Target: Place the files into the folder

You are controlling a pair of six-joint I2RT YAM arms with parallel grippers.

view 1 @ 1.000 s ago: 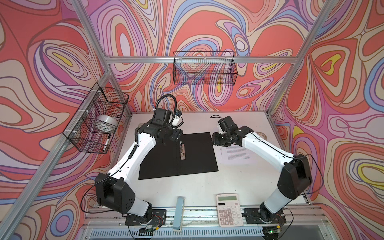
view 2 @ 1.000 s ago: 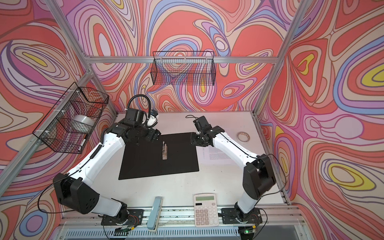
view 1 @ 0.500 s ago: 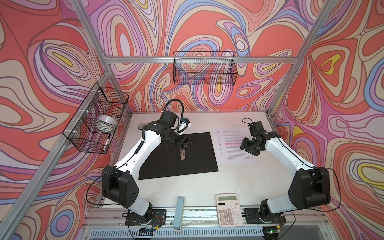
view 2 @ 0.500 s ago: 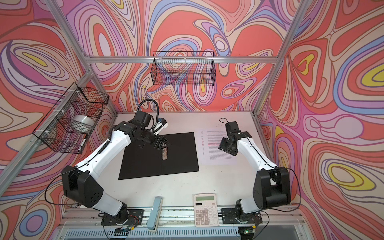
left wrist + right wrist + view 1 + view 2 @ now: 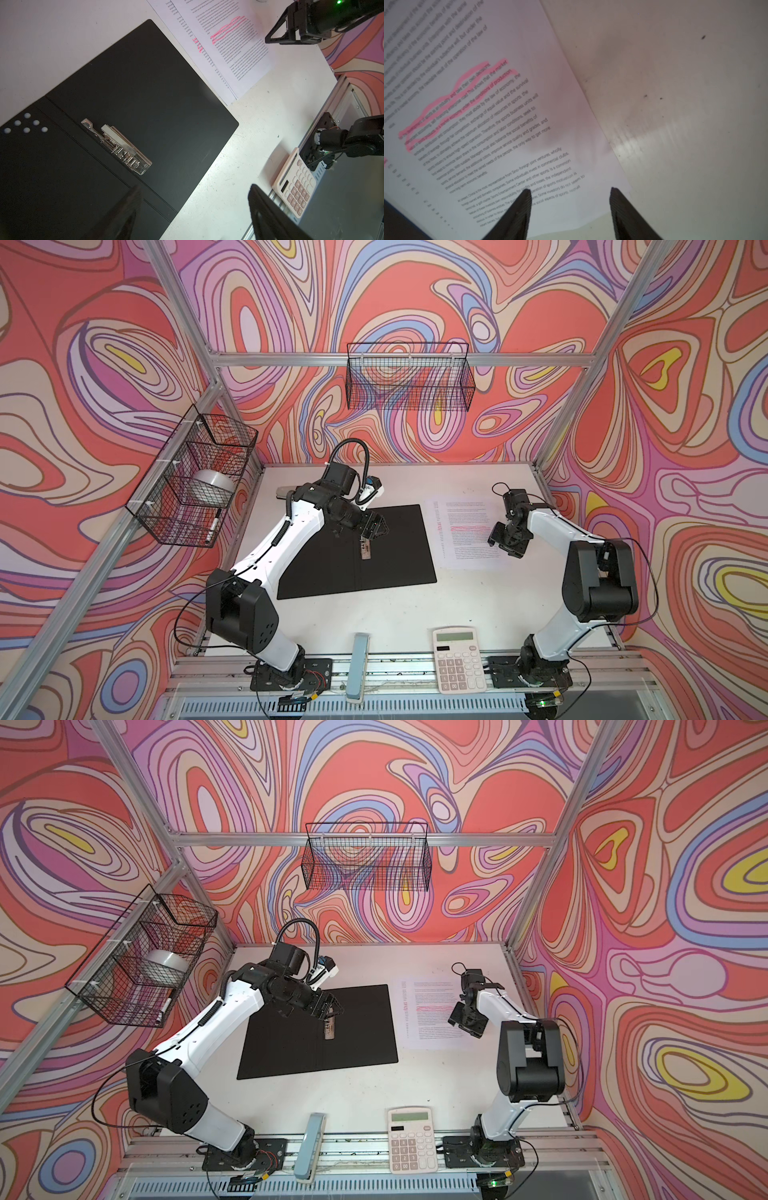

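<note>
The folder (image 5: 399, 556) (image 5: 357, 1036) lies open and flat mid-table, black inside up, with its metal clip (image 5: 365, 551) (image 5: 116, 146) near the spine. My left gripper (image 5: 376, 526) (image 5: 328, 1009) (image 5: 193, 187) hovers open well above the clip, holding nothing. The files (image 5: 461, 539) (image 5: 430, 1017) (image 5: 228, 45) (image 5: 488, 124), white printed sheets with pink highlighting, lie flat right of the folder. My right gripper (image 5: 505, 541) (image 5: 465, 1021) (image 5: 571, 190) stands open low over their right margin. One fingertip is above the text, the other near the sheet's edge. Nothing is between them.
A white calculator (image 5: 459, 659) (image 5: 413, 1139) (image 5: 295, 187) and a slim blue-grey object (image 5: 359, 668) sit at the table's front edge. A wire basket (image 5: 195, 477) with a white bowl hangs on the left wall, another wire basket (image 5: 409, 377) on the back wall.
My right gripper has swung right from the folder's far right corner to the files' right margin, uncovering the sheets, and its jaws have widened. My left gripper has shifted right over the clip.
</note>
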